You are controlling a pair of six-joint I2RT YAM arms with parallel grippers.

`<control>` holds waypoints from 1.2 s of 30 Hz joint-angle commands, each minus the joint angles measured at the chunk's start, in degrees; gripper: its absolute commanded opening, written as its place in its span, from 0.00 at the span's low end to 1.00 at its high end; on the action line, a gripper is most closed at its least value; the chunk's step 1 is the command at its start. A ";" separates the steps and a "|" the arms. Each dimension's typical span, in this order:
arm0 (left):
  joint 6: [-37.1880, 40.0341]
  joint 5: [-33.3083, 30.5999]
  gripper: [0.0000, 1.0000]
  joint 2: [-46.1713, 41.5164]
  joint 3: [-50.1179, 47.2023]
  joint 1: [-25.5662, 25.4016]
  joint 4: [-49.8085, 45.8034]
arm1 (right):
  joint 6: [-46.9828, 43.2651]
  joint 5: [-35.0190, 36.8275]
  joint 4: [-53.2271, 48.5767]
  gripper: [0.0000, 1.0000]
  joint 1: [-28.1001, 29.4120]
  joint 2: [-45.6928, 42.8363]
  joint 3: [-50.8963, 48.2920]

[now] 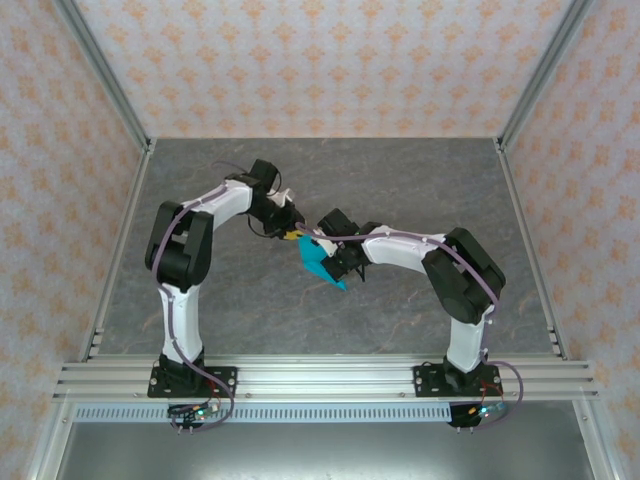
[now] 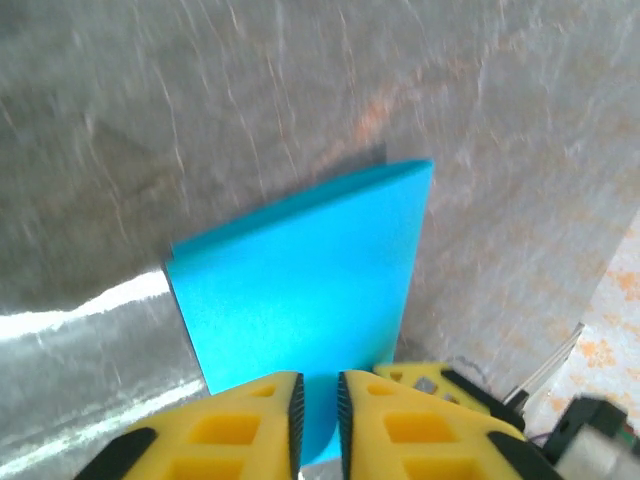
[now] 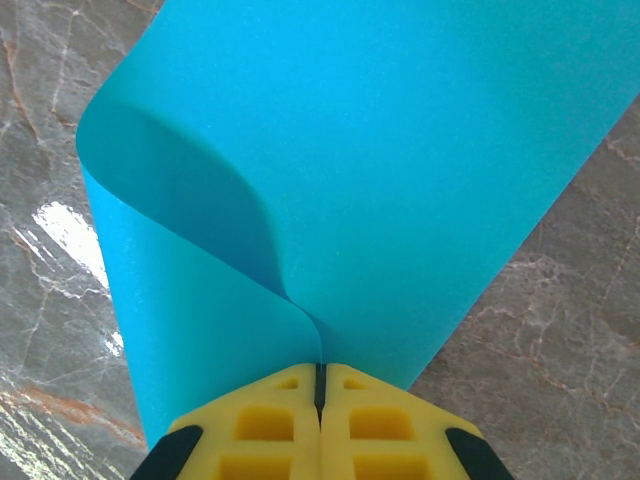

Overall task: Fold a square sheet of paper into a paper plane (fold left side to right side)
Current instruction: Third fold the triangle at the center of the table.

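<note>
Middle's jammed: left gripper (image 1: 291, 232) and right gripper (image 1: 318, 244) meet nose to nose at the blue paper (image 1: 320, 263), reaching in from either side. Plenty of bare table (image 1: 400, 175) behind, in front and out towards the walls (image 1: 320, 60).

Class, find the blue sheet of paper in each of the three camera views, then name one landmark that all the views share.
Top external: blue sheet of paper at the picture's centre, above the table.
Left wrist: centre, a flat blue face just above the left hand.
Right wrist: upper and middle, curled, pinched at bottom centre by the right hand.
Shared landmark: grey marbled tabletop.
</note>
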 commanded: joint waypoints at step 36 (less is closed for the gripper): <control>-3.69 -3.06 0.10 -0.52 -14.12 -8.15 8.61 | 0.89 -2.46 -4.69 0.00 0.30 2.16 1.18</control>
